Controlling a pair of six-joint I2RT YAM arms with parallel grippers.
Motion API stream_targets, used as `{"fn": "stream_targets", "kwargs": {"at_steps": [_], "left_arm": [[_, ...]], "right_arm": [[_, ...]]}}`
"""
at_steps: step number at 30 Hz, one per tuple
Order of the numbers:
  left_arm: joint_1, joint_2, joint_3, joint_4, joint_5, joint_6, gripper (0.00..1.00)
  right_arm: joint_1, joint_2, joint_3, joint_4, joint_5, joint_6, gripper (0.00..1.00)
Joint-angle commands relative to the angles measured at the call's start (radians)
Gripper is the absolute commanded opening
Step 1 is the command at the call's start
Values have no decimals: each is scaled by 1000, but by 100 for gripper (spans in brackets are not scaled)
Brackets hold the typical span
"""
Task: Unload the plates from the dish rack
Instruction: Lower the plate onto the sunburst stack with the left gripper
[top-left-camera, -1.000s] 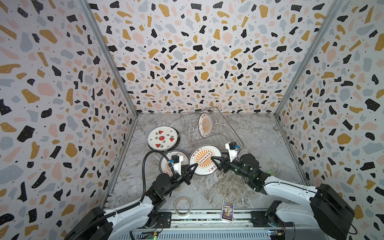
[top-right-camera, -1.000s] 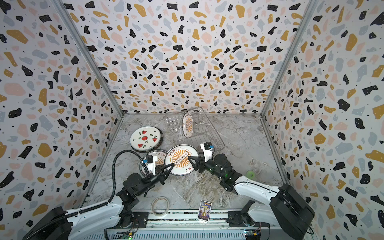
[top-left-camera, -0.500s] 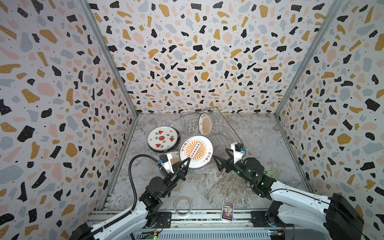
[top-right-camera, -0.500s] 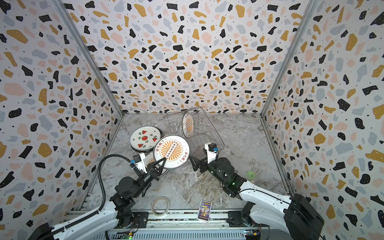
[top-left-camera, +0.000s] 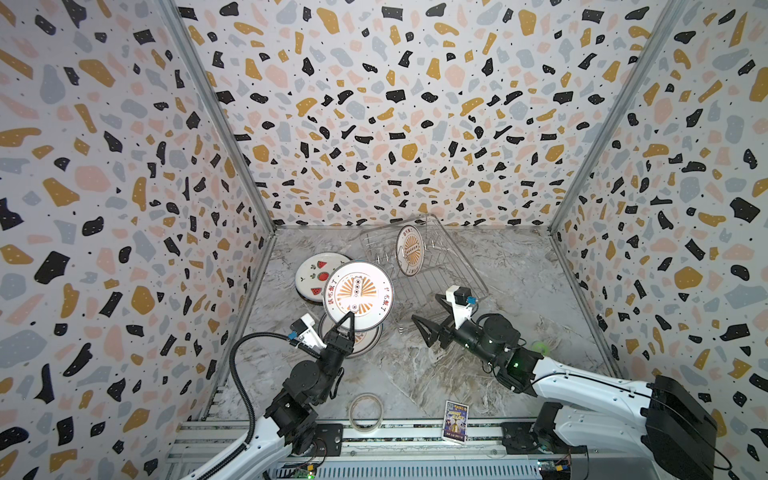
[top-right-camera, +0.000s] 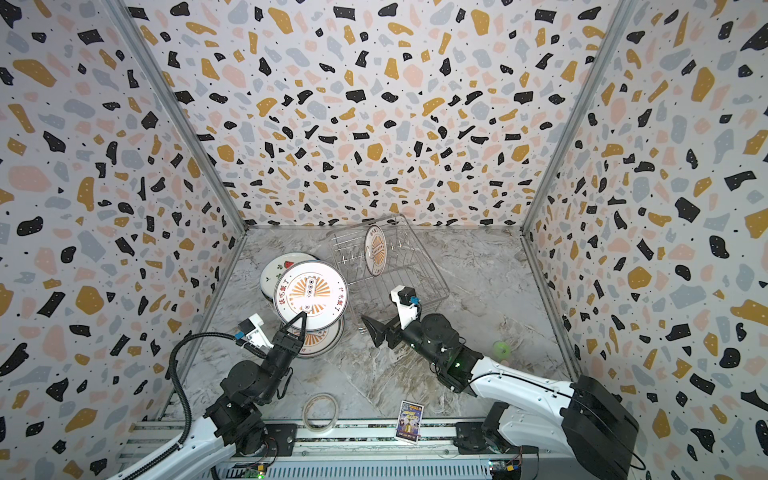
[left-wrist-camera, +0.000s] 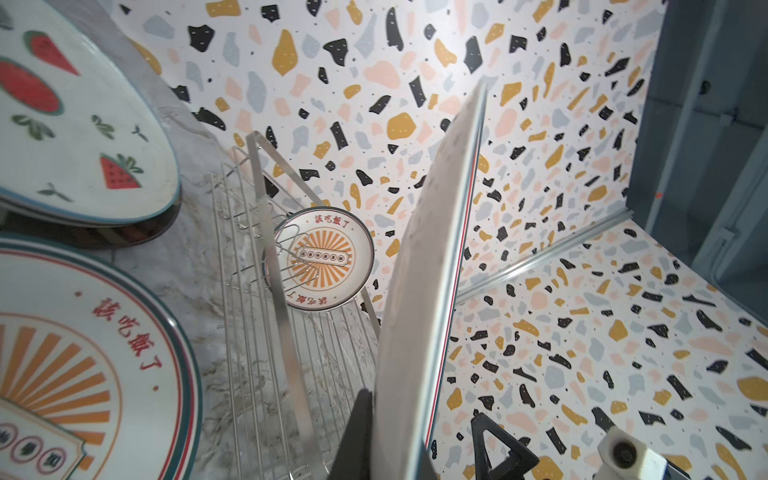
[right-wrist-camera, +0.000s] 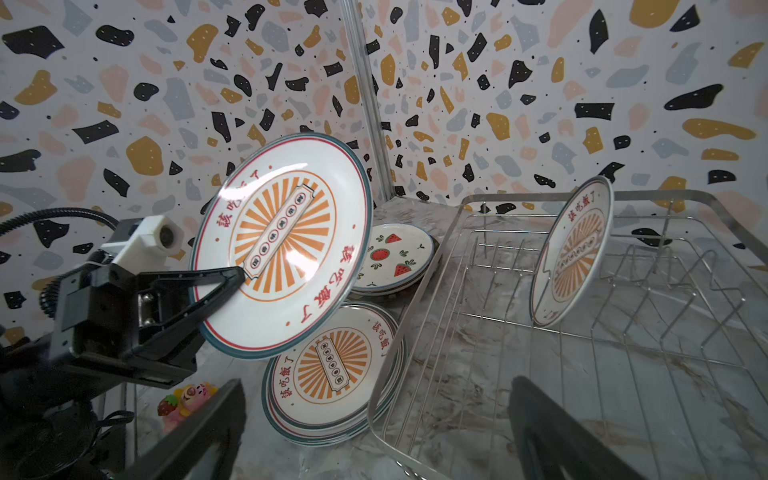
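My left gripper (top-left-camera: 347, 323) is shut on the near rim of a sunburst plate (top-left-camera: 357, 294), holding it tilted in the air above a stack of sunburst plates (top-left-camera: 368, 344) on the table. The left wrist view shows that plate (left-wrist-camera: 432, 291) edge-on between the fingers. The right gripper (top-left-camera: 428, 309) stands open and empty by the near corner of the dish rack (top-left-camera: 440, 272). One sunburst plate (top-left-camera: 409, 249) stands upright in the rack. A stack topped by a watermelon plate (top-left-camera: 315, 271) lies left of the rack.
A beige tape ring (top-left-camera: 365, 411) and a small printed card (top-left-camera: 456, 419) lie near the front rail. A small green object (top-left-camera: 539, 345) sits on the table behind the right arm. A small colourful toy (right-wrist-camera: 187, 399) lies beside the plate stack. Patterned walls close three sides.
The right gripper opened, let go of the sunburst plate and rose a little. The left gripper raised the plate and carried it left and back, over the stack.
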Motion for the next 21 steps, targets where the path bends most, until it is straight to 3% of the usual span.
{"fn": "stream_targets", "kwargs": {"at_steps": [1,7,14,18,21], "left_arm": [[6,-10,9,-49,-92,-146,0],[6,12,48,-217,-166,-263,0],[14,56,59,-350,-220,-399,0],[16,60,20,-284,-186,-420,0],[16,85,33,-337,-153,-470,0]], "right_arm": [[8,33,66,27,-99,-25,99],[22,99,91,73,-155,-40,99],[33,214,187,3,-193,-39,99],[38,247,210,-5,-197,-38,99],[40,259,225,-22,-192,-37,99]]}}
